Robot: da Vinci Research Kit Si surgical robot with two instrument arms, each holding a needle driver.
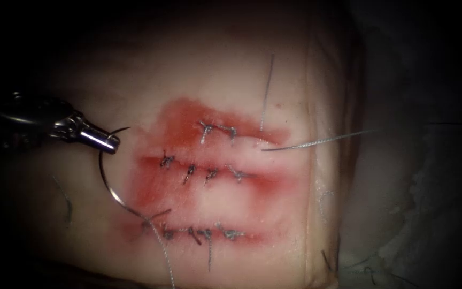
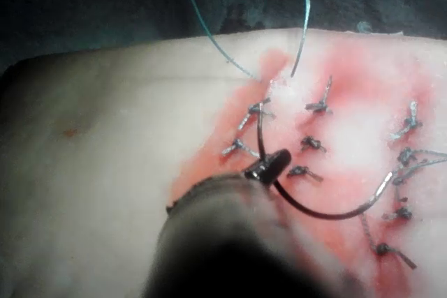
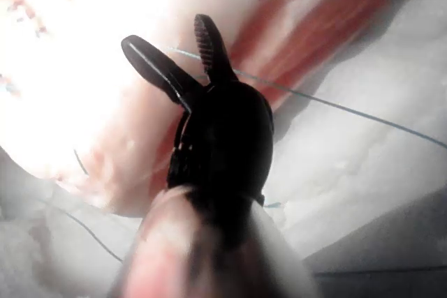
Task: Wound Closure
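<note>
needle (image 1: 109, 179) in left jaws, near tip

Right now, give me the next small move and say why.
Probably bring the right tool, open and holding nothing, over to take the needle farther back. The left tool is shut on it near the point, a poor hold for driving, and the needle lies free of the tissue, left of the cuts, thread trailing.

Surgical practice bench: stitched tissue (image 1: 225, 176) under an endoscope light
</note>
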